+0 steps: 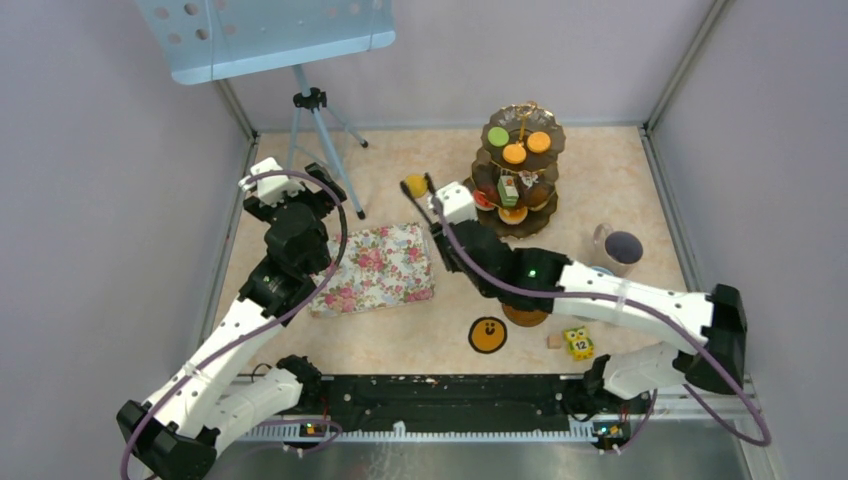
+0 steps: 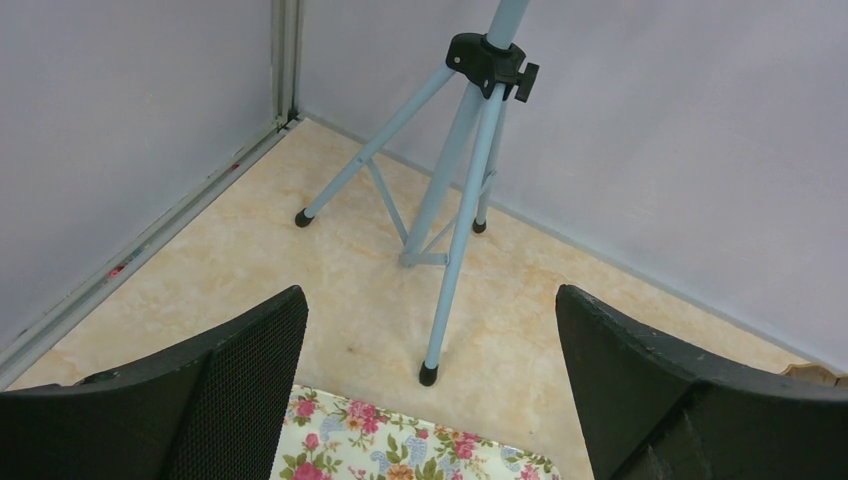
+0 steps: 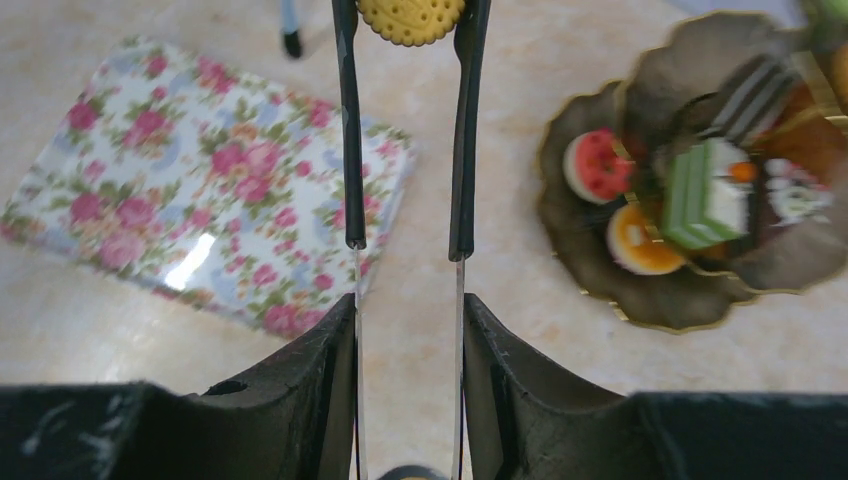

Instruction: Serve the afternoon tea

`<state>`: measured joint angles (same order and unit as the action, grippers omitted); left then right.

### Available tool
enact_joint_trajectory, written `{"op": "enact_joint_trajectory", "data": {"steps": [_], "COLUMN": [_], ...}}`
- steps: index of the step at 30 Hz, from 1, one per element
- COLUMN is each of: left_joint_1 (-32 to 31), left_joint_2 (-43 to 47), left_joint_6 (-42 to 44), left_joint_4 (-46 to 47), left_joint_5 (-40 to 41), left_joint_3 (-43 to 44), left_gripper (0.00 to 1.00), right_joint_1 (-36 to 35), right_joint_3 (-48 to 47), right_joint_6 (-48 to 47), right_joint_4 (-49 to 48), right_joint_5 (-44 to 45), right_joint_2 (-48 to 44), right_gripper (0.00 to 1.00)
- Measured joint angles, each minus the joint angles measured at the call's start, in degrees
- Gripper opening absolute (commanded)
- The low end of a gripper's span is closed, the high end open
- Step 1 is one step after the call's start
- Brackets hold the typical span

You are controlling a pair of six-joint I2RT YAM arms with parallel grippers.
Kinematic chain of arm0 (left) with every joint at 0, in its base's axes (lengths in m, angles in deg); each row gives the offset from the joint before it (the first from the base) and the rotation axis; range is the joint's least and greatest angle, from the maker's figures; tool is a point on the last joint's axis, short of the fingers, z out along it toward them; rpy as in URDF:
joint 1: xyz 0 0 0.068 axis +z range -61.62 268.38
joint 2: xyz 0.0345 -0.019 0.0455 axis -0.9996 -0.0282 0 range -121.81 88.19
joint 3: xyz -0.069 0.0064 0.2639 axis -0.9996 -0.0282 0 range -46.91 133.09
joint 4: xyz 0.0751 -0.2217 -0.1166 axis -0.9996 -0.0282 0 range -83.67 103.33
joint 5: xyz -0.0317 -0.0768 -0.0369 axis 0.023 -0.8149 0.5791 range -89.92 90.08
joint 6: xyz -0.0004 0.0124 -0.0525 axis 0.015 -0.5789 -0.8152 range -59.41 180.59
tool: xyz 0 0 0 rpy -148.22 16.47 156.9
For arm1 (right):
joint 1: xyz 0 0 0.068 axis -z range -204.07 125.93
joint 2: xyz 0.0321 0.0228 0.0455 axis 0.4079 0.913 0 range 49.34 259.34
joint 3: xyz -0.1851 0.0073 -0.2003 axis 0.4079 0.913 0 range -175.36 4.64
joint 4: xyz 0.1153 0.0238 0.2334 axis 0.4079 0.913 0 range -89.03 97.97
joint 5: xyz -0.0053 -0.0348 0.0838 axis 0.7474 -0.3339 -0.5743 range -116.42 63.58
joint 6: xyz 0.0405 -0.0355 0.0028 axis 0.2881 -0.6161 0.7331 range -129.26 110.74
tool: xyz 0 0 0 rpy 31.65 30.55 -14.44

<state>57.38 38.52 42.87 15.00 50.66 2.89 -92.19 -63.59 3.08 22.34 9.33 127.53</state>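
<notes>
My right gripper [image 3: 407, 310] is shut on a pair of black tongs [image 3: 349, 150]. The tongs pinch a round yellow biscuit [image 3: 411, 17] at their tips, held above the table between the floral tray [image 3: 200, 180] and the dark three-tier stand [image 3: 690, 200]. In the top view the biscuit [image 1: 415, 186] is left of the stand [image 1: 517, 170], which carries green, orange and red rounds and cake slices. A grey mug [image 1: 621, 248] stands right of the stand. A brown saucer [image 1: 526, 316] shows partly under the right arm. My left gripper [image 2: 430, 330] is open and empty over the tray's far edge.
A light blue tripod [image 1: 318, 130] with a perforated shelf stands at the back left, close ahead of my left gripper. An orange round with a face [image 1: 487, 335], a yellow owl block [image 1: 577, 343] and a small wooden block [image 1: 553, 341] lie near the front.
</notes>
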Motion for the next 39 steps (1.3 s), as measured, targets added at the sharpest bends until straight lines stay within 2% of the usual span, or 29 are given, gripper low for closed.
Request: {"op": "enact_joint_trajectory", "data": {"steps": [3, 8, 15, 18, 22, 29, 33, 39], "left_joint_1": [0.0, 0.0, 0.0, 0.0, 0.0, 0.0, 0.0, -0.1], "left_joint_2": [0.0, -0.3, -1.4, -1.5, -1.5, -1.5, -1.5, -1.5], "left_joint_6": [-0.1, -0.2, -0.2, -0.3, -0.3, -0.5, -0.7, -0.7], "left_joint_4": [0.0, 0.0, -0.1, -0.3, -0.3, -0.4, -0.4, -0.4], "left_joint_5": [-0.2, -0.2, -0.6, -0.7, -0.8, -1.3, -1.7, -1.7], "left_joint_3": [0.0, 0.0, 0.0, 0.0, 0.0, 0.0, 0.0, 0.0], "left_gripper": [0.99, 0.99, 0.99, 0.99, 0.99, 0.99, 0.99, 0.99], "right_joint_1": [3.3, 10.2, 20.1, 22.1, 22.8, 26.0, 33.5, 42.5], "right_joint_3": [0.0, -2.9, -11.8, -14.0, -13.4, -6.4, -5.9, -5.9], "right_joint_6": [-3.3, -6.0, -5.9, -6.1, -6.1, -5.2, -5.1, -5.4], "right_joint_4": [-0.5, 1.2, 9.1, 11.1, 14.8, 18.8, 18.4, 15.9], "right_joint_5": [4.0, 5.3, 3.2, 3.4, 2.6, 1.4, -0.4, -7.8], "right_joint_2": [-4.5, -8.3, -8.4, -8.6, -10.3, -17.6, -17.7, -14.6], "right_gripper": [0.01, 0.04, 0.03, 0.03, 0.04, 0.03, 0.02, 0.01]}}
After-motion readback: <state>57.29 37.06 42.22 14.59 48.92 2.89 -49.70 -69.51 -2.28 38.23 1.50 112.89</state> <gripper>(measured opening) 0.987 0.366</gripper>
